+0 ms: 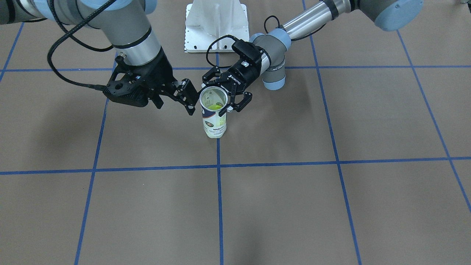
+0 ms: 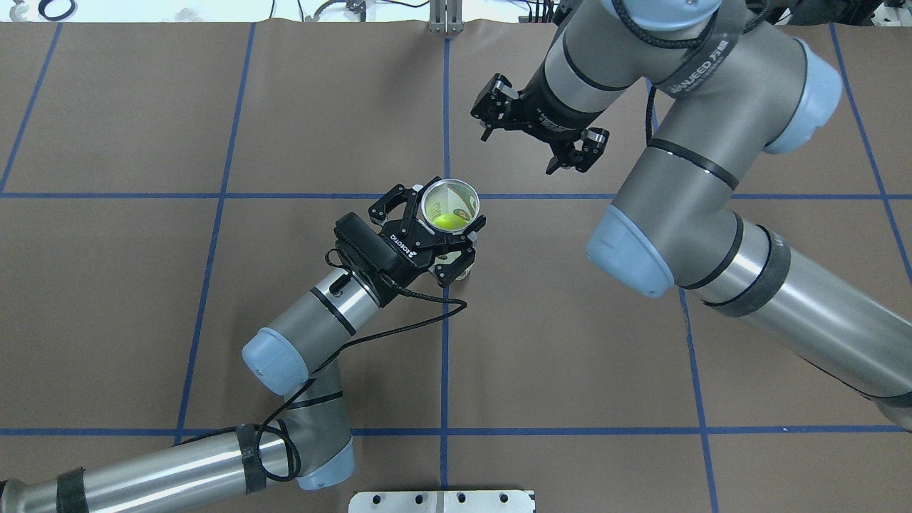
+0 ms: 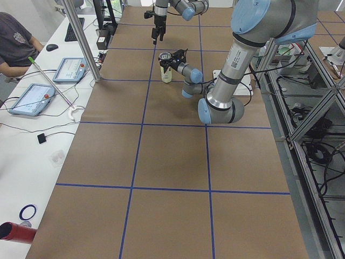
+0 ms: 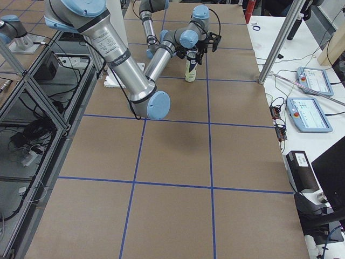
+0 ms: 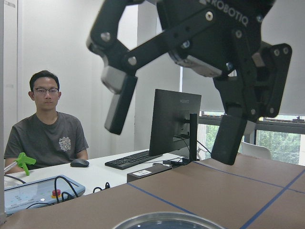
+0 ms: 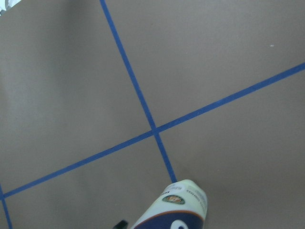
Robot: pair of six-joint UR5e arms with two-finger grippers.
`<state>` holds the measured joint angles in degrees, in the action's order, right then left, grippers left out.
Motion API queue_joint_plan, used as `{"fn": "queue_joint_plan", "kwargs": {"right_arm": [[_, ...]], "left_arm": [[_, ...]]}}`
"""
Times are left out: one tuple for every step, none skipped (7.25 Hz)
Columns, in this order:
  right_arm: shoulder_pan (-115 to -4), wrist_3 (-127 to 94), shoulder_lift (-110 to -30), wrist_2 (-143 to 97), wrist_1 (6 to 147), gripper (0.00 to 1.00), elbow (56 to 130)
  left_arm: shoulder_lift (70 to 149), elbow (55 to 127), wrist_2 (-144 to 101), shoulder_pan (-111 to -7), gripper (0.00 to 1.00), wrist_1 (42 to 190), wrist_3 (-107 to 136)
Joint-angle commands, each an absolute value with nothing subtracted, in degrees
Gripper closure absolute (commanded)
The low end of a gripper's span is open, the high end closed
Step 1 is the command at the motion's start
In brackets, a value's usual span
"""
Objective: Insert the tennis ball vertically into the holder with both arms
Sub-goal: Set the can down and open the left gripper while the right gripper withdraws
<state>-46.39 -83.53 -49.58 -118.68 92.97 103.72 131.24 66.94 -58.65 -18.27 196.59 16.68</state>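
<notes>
We log: ball (image 2: 447,221) inside holder (image 2: 463,205) (upright on bench (image 2: 214,320)); L end effector (image 5: 172,143) & R end effector (image 2: 519,153) both spread apart.

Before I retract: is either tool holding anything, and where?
Nothing is held. Left tool stands open by the white cylindrical can; right tool open, empty.

I see two arms of the same build. The left arm (image 2: 335,313) and the right arm (image 2: 684,178) have grey joint housings with round light-blue caps (image 2: 274,360), linked by silver tubes with black bands. A thin black cable (image 2: 464,305) trails from the left one, and a thicker braided cable (image 1: 59,39) follows the right. The jaws are black linkages with silver pins. The left set reads ROBOTIQ (image 5: 230,10) in white, and white printing sits on the right arm's dark band.
</notes>
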Motion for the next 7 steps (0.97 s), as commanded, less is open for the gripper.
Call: {"fn": "queue_joint_plan", "kwargs": {"right_arm": [[-48.34, -80.42, -50.89, -119.61, 93.16, 0.01, 103.71], [-48.77, -80.42, -50.8, -119.79, 93.16, 0.01, 103.71], [-49.3, -80.42, -50.8, -120.23, 93.16, 0.01, 103.54], [-49.83, -80.33, -50.89, -120.41, 93.25, 0.01, 103.45], [-50.01, -80.33, -50.89, -120.41, 93.25, 0.01, 103.45], [-50.1, -80.33, -50.89, -120.41, 93.25, 0.01, 103.45], [-50.18, -80.33, -51.41, -120.41, 93.25, 0.01, 103.53]], "left_arm": [[131.05, 67.32, -58.62, -18.46, 0.12, 196.61, 16.52], [131.13, 67.32, -58.62, -18.46, 0.11, 196.61, 16.61], [131.05, 67.41, -58.54, -18.46, 0.11, 196.61, 16.52], [129.22, 67.93, -57.32, -18.46, 0.1, 196.7, 16.61], [125.81, 72.2, -57.22, -18.46, 0.09, 196.7, 16.61], [122.12, 75.99, -57.3, -18.46, 0.09, 196.61, 16.61], [120.51, 78.2, -57.3, -18.46, 0.09, 196.61, 16.61]]}}
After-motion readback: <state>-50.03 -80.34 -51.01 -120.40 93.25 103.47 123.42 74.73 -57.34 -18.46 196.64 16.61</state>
